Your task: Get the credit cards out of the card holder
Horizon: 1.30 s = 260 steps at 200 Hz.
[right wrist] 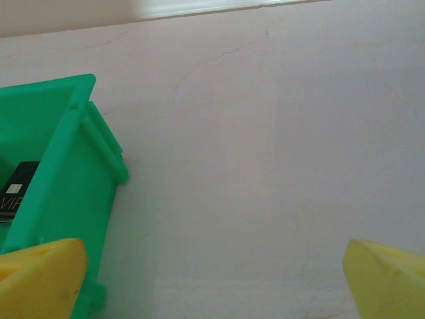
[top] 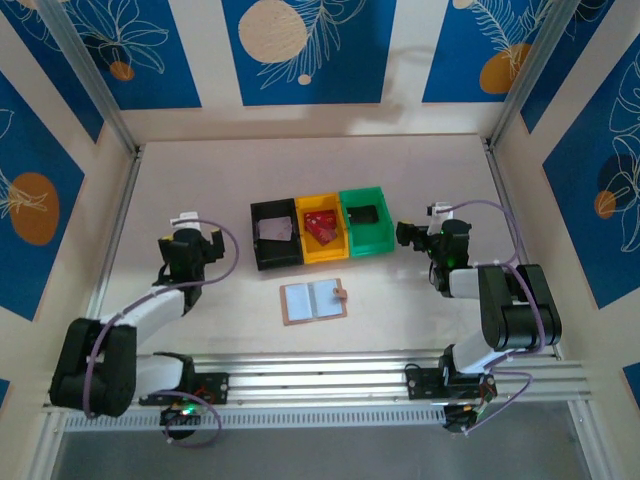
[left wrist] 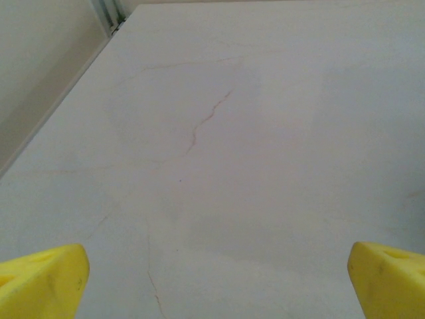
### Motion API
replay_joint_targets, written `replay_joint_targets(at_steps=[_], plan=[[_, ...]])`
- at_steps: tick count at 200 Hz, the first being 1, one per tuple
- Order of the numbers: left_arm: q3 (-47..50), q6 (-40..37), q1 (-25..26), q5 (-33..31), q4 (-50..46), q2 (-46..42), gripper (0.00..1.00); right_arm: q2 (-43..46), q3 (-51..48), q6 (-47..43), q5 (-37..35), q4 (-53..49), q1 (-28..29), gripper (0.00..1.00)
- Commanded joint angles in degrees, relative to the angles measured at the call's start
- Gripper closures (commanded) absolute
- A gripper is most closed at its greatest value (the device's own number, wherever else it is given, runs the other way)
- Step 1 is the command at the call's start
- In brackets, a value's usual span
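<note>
The tan card holder [top: 313, 300] lies open and flat on the table in front of the bins, pale pockets up, snap tab to the right. A dark red credit card [top: 322, 225] lies in the yellow bin [top: 306, 250]. A pale card [top: 274, 230] lies in the black bin [top: 258, 240], and a dark card [top: 364, 213] [right wrist: 16, 191] in the green bin [top: 380, 230] [right wrist: 66, 199]. My left gripper [top: 192, 238] [left wrist: 216, 279] hangs open over bare table, left of the bins. My right gripper [top: 425, 232] [right wrist: 216, 272] is open just right of the green bin, holding nothing.
The three bins stand side by side at mid-table. Metal frame posts [top: 130, 150] and walls close in the table on the left, right and back. An aluminium rail [top: 320, 375] runs along the near edge by the arm bases.
</note>
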<state>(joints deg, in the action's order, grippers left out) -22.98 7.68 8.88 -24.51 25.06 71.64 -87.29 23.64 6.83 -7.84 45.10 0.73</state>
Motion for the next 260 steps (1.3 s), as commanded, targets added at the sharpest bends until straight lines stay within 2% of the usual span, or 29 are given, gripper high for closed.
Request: replay_joint_targets(at_steps=[1, 34, 58, 74, 100, 122, 164, 260], plan=[[0.4, 0.4, -2.1, 0.2, 8.7, 3.5, 0.00, 0.0, 0.0, -1.1, 1.2, 1.5, -0.3, 0.01], [-1.3, -6.3, -3.0, 5.8, 14.1, 8.9, 0.00, 0.0, 0.1, -1.0, 1.5, 1.4, -0.4, 0.01], [-1.6, -6.0, -3.5, 4.6, 19.0, 13.8, 0.00, 0.0, 0.1, -1.0, 1.5, 1.5, -0.4, 0.01], [-2.0, -8.2, -3.5, 10.7, 19.5, 15.0, 0.00, 0.0, 0.0, -1.1, 1.6, 1.4, -0.5, 0.01], [0.5, -8.4, -3.9, 13.3, 24.4, 16.7, 0.00, 0.0, 0.1, -1.0, 1.7, 1.3, -0.5, 0.01], [1.5, -9.1, -3.6, 13.0, 29.0, 18.2, 0.00, 0.1, 0.0, -1.0, 1.7, 1.5, -0.5, 0.01], [2.6, -8.7, -3.5, 11.3, 30.6, 17.8, 0.01, 0.1, 0.0, -0.9, 1.9, 1.3, -0.6, 0.01], [2.0, -9.7, -3.3, 14.3, 29.5, 17.8, 0.00, 0.1, 0.1, -0.9, 1.9, 1.3, -0.6, 0.01]])
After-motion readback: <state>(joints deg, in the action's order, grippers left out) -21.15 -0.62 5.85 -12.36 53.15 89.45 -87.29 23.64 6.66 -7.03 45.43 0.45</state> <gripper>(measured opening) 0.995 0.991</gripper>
